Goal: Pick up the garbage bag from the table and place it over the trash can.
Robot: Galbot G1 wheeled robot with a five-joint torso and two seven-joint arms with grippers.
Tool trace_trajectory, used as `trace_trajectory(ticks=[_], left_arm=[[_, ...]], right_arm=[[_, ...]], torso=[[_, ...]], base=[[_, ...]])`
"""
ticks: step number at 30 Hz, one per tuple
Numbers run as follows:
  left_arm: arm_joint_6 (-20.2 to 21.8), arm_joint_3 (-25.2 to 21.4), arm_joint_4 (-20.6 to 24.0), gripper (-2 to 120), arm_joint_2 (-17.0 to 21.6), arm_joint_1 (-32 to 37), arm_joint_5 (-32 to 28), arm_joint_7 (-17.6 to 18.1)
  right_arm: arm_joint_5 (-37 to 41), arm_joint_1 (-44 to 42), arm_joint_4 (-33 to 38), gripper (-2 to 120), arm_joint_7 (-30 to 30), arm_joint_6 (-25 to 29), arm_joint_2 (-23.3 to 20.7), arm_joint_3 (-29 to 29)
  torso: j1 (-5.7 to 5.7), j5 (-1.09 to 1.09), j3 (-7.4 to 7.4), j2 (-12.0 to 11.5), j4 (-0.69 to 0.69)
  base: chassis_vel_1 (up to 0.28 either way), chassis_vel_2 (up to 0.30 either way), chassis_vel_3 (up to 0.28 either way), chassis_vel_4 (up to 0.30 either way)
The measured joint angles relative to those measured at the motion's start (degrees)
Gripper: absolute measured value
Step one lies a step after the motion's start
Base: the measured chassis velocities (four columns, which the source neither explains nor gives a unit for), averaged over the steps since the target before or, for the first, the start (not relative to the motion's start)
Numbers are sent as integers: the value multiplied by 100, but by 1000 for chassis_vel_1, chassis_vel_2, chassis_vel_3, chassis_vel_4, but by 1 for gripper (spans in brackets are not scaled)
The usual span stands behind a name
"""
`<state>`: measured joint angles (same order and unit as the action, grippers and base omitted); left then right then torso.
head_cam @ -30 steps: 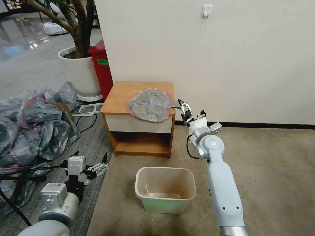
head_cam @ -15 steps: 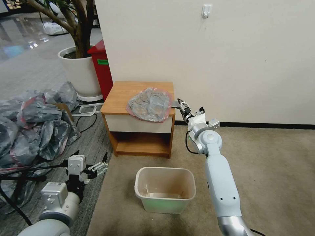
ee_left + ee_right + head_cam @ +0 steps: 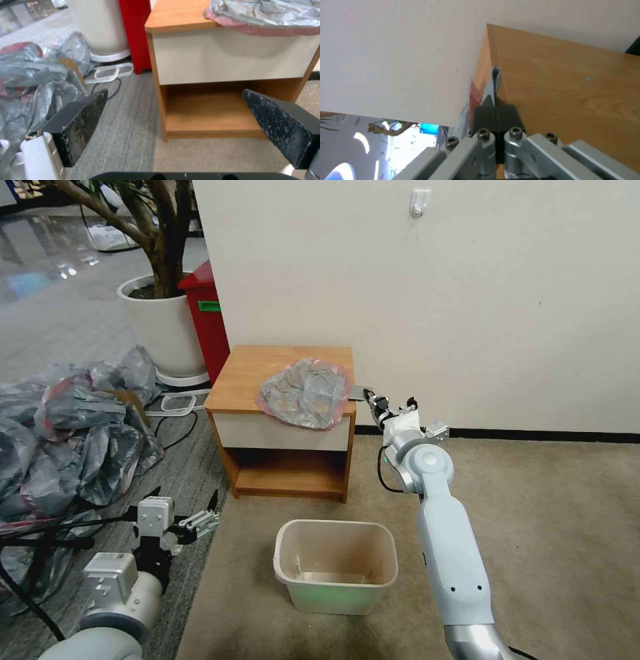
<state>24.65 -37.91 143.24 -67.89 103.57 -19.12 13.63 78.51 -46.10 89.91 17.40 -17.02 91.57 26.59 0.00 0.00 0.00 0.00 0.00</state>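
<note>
The garbage bag, crinkled silvery grey with a pink rim, lies on the front right of the wooden table and hangs a little over the drawer front. My right gripper is at the table's right edge, shut on a thin strip of the bag that sticks out sideways; in the right wrist view the right gripper pinches that strip against the table's side. The cream trash can stands on the carpet in front of the table. My left gripper hovers low at the left, open, its fingers wide apart.
A big heap of grey bags covers the floor at the left, with cables beside it. A white plant pot and a tall red bin stand behind the table's left. The wall runs close behind. Open carpet lies to the right.
My right gripper has moved slightly in toward the table's right edge and shut on the bag's protruding strip. The left arm has stayed still.
</note>
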Motion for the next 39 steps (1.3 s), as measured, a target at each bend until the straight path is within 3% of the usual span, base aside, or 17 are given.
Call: trace_trajectory(ticks=[16,27,39], left_arm=[[-12,5,0,100,-14,-76,18,5],[-9,30,0,100,7,-148,7,7],[-7,35,-1,100,-17,-164,5,7]], right_arm=[[292,-1310,1766,0,775,271,-236,-574],[468,-2254,3218,0,1314,529,-713,-1089],[-79,-3526,4067,0,1484,498,-833,-1449]], torso=[[0,0,0,0,0],[0,0,-1,0,1],[0,0,-1,0,1]], base=[[0,0,0,0],[0,0,0,0],[0,0,0,0]])
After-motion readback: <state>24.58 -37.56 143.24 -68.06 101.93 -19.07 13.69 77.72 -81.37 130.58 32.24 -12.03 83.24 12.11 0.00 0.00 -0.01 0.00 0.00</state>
